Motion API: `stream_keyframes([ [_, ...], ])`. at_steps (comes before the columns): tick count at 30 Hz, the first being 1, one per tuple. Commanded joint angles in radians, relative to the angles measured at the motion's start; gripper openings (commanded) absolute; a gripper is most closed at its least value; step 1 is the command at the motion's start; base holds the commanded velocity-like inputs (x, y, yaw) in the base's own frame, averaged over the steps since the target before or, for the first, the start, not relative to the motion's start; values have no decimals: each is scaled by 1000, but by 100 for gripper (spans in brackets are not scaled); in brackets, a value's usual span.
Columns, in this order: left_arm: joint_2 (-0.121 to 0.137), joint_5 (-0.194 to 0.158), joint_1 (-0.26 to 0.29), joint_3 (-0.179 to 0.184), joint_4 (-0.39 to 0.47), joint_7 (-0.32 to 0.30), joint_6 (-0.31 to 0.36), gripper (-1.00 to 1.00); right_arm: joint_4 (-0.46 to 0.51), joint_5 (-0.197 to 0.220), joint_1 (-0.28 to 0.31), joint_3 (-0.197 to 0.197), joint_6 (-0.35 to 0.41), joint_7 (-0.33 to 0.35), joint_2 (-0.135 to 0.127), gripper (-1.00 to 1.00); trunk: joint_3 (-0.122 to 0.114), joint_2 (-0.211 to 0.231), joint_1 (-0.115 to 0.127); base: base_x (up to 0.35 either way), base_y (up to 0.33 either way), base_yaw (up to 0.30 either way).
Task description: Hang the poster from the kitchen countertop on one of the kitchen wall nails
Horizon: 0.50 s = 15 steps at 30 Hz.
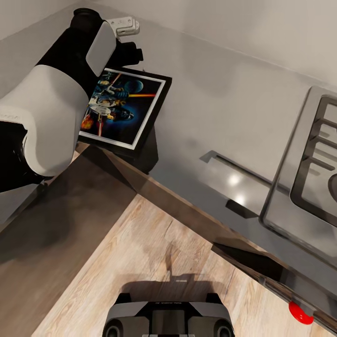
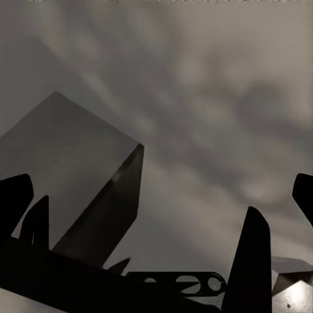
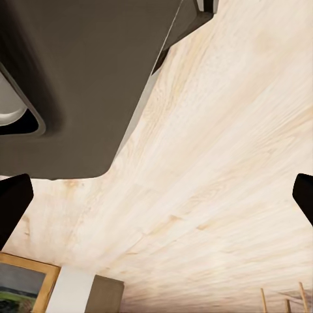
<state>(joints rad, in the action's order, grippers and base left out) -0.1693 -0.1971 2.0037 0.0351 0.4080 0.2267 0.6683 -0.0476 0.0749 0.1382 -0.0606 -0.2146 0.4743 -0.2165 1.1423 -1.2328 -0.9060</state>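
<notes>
The poster point(image 1: 124, 107), black-framed with space artwork, sits tilted at the inner corner of the grey kitchen countertop point(image 1: 220, 107). Its lower corner juts past the counter edge over a dark shadow, and I cannot tell whether it rests there or is lifted. My left gripper point(image 1: 128, 52) is at the poster's far edge. In the left wrist view the left gripper point(image 2: 156, 195) has its fingertips point(image 2: 13, 199) wide apart, with a dark frame-like shape point(image 2: 176, 283) low between them. My right gripper point(image 3: 156, 195) hangs open over the wooden floor. The wall nails are out of view.
A steel gas hob point(image 1: 304, 173) with black grates occupies the counter at the right. A white piece point(image 1: 124, 25) is seen over the countertop by the end of the left arm. Dark glossy cabinet fronts point(image 1: 70, 210) border the wooden floor point(image 1: 154, 243). A red knob point(image 1: 299, 312) shows at the lower right.
</notes>
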Motion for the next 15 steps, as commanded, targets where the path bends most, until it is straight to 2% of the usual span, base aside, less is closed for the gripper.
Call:
stream_keyframes([
  [1, 1, -9, 0, 2, -20, 8, 4, 100, -5, 8, 1, -5, -3, 7, 0, 100, 1, 0, 0, 0, 0, 0],
  [6, 1, -9, 0, 2, -20, 8, 4, 100, -5, 8, 1, -5, -3, 7, 0, 100, 1, 0, 0, -3, 0, 0],
  [15, 1, -9, 0, 2, -20, 9, 4, 100, -4, 8, 1, -5, -3, 7, -1, 100, 1, 0, 0, -124, 0, 0],
])
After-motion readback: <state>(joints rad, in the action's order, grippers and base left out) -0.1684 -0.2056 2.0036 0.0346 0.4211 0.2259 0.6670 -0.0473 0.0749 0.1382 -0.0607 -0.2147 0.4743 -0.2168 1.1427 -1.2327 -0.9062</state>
